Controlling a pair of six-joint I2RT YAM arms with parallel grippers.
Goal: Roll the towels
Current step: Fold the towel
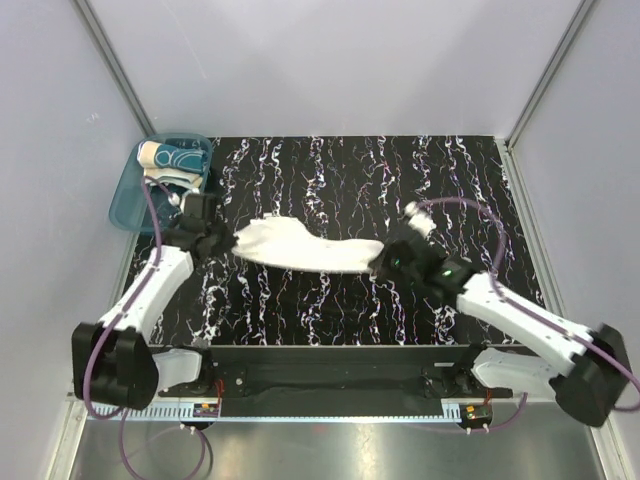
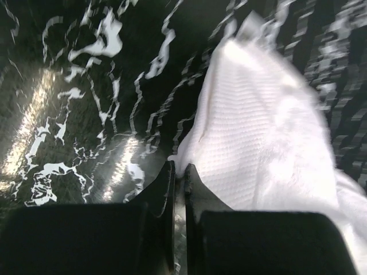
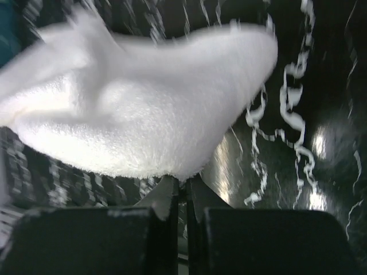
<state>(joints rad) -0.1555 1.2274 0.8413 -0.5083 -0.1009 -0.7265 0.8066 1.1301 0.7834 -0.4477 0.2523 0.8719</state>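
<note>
White towel (image 1: 305, 247) stretches in a long bunched strip between my two pincers, across the middle of the black marbled worktop (image 1: 330, 310). My left pincer (image 1: 228, 243) is clamped tight on the towel's left end, and my right pincer (image 1: 380, 263) is pinched closed on its right end. The patterned towel (image 1: 172, 156) lies in the teal tub (image 1: 125, 208) at the worktop's far left corner.
</note>
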